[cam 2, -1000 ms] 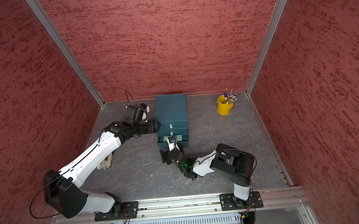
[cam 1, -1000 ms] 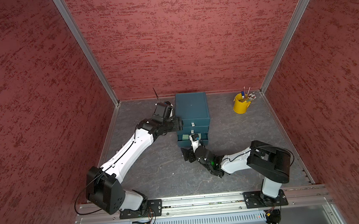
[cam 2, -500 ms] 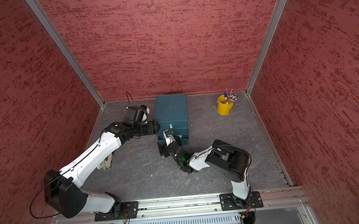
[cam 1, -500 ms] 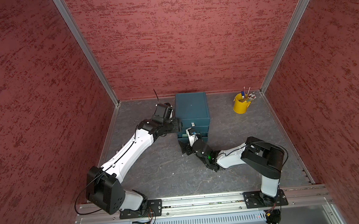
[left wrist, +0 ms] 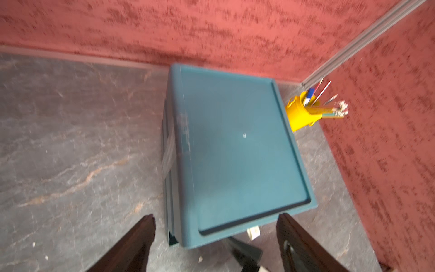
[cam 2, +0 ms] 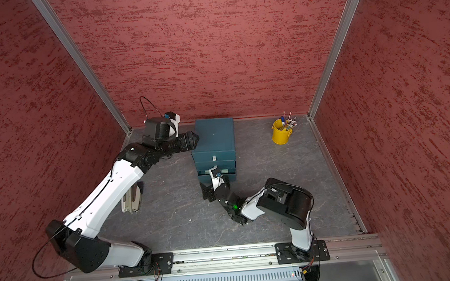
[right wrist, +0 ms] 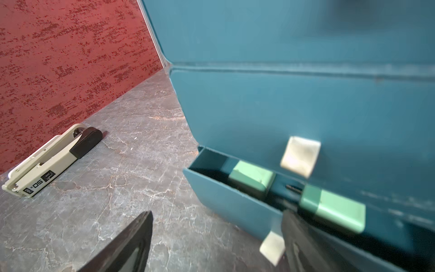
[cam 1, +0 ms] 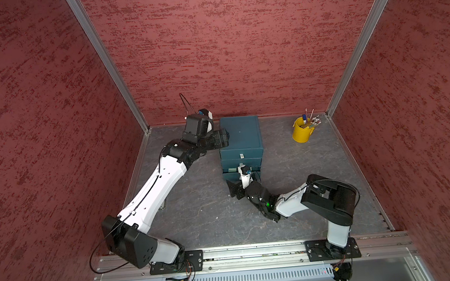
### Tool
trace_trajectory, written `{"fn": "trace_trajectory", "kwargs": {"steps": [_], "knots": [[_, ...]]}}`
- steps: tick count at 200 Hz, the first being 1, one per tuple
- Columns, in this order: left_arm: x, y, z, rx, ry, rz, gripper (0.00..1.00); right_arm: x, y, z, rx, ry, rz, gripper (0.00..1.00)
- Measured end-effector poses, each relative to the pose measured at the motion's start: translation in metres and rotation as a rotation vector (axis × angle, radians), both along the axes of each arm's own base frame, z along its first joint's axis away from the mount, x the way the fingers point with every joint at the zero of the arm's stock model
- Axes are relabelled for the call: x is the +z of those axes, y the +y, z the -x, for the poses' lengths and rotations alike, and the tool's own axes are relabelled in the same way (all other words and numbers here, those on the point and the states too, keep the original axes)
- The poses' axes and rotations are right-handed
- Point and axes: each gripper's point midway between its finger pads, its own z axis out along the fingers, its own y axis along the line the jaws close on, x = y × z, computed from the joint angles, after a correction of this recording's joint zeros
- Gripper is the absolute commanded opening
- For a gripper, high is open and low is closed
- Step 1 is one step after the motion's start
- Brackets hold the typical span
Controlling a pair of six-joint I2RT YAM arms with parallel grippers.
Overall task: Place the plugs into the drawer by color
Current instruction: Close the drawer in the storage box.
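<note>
Toward the back of the grey marbled floor (cam 1: 201,204), the boxy dark teal three-drawer chest (cam 1: 240,134) is standing with its bottom drawer (right wrist: 235,205) hanging partly open. Two boxy, rectangular green plugs (right wrist: 251,180) (right wrist: 336,212) are lying inside it. I'm holding the right gripper (right wrist: 216,213) spread wide and empty at that drawer's front. My left gripper (left wrist: 216,216), also spread and empty, is sitting higher beside the chest than a second ago. One yellow bucket (cam 1: 302,133) and one cream stapler (right wrist: 51,160) are sitting well apart.
</note>
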Motion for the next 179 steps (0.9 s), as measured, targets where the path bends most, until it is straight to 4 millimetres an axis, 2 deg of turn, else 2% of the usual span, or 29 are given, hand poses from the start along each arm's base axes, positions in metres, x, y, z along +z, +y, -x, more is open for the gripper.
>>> {"fn": "trace_trajectory", "kwargs": {"steps": [16,36,65,103,146,179], "knots": [[-0.011,-0.001,-0.01,0.007,0.021,-0.005,0.81,-0.004,-0.001,0.003,0.002,0.009,-0.001,0.89],[-0.043,-0.006,-0.02,0.006,0.094,-0.032,0.79,-0.006,-0.002,0.007,0.004,0.013,-0.006,0.89],[-0.079,-0.007,-0.018,0.006,0.177,-0.055,0.77,-0.011,-0.002,0.009,0.002,0.014,0.003,0.9],[-0.078,-0.008,-0.009,-0.007,0.18,-0.04,0.76,-0.025,-0.004,-0.003,-0.033,-0.002,0.055,0.92],[-0.077,-0.01,0.003,-0.027,0.183,-0.034,0.76,-0.008,-0.006,-0.03,-0.077,-0.063,0.064,0.93],[-0.076,-0.012,0.006,-0.035,0.182,-0.033,0.75,-0.009,-0.006,-0.033,-0.071,-0.074,0.092,0.93]]}}
